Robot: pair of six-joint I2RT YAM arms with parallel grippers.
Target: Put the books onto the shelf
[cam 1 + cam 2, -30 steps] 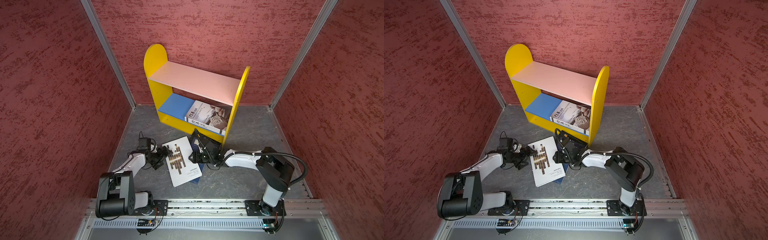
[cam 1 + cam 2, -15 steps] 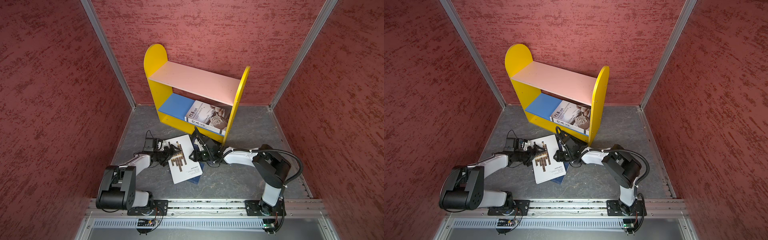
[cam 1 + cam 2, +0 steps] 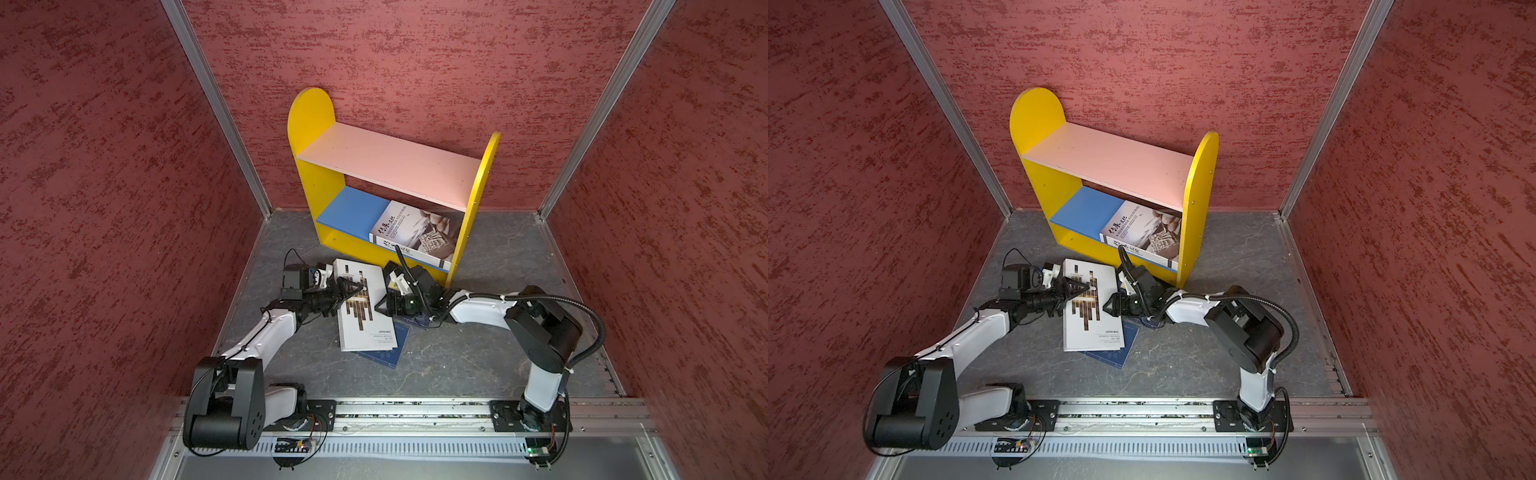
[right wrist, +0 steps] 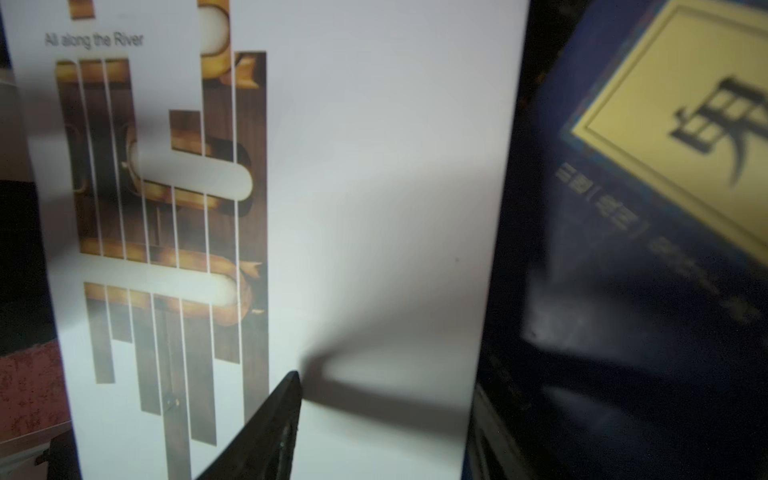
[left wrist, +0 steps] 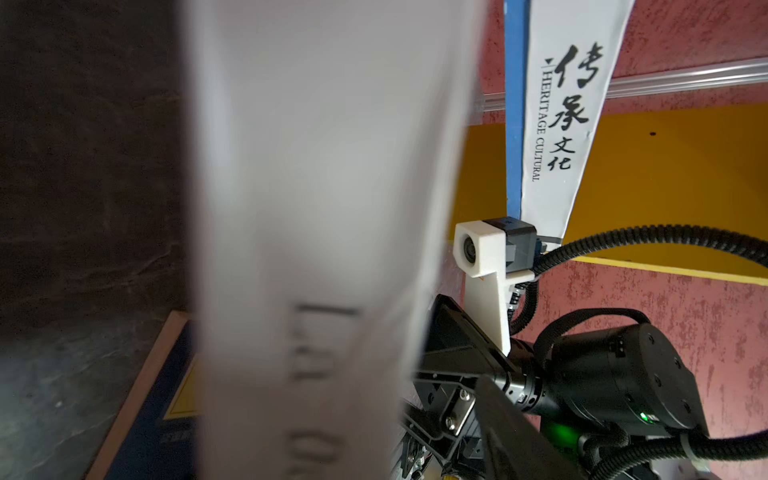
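A white book with brown bars [image 3: 368, 328] [image 3: 1090, 324] is tilted over a navy book [image 3: 384, 357] [image 3: 1115, 353], its left edge raised off the floor. My left gripper [image 3: 353, 288] [image 3: 1077, 289] straddles its left spine edge. Its upper finger [image 5: 519, 436] stands off the blurred spine [image 5: 316, 208], and the lower one is hidden. My right gripper [image 3: 380, 306] [image 3: 1108, 305] is at the book's right edge. One of its fingers [image 4: 282, 411] lies on the cover, beside a second navy book with a yellow label [image 4: 665, 124]. The shelf [image 3: 390, 162] [image 3: 1113, 160] holds a white book [image 3: 419, 232] on its blue board.
Red textured walls close the cell on three sides. The shelf's right yellow panel [image 3: 478, 199] stands just behind my right wrist. The arms' rail [image 3: 415, 411] runs along the front. Bare grey floor [image 3: 519, 257] lies right of the shelf.
My left gripper has moved right from beside the book onto its left edge, and its jaws have narrowed. The white book has turned and shifted slightly toward the shelf. The right gripper stays at the right edge.
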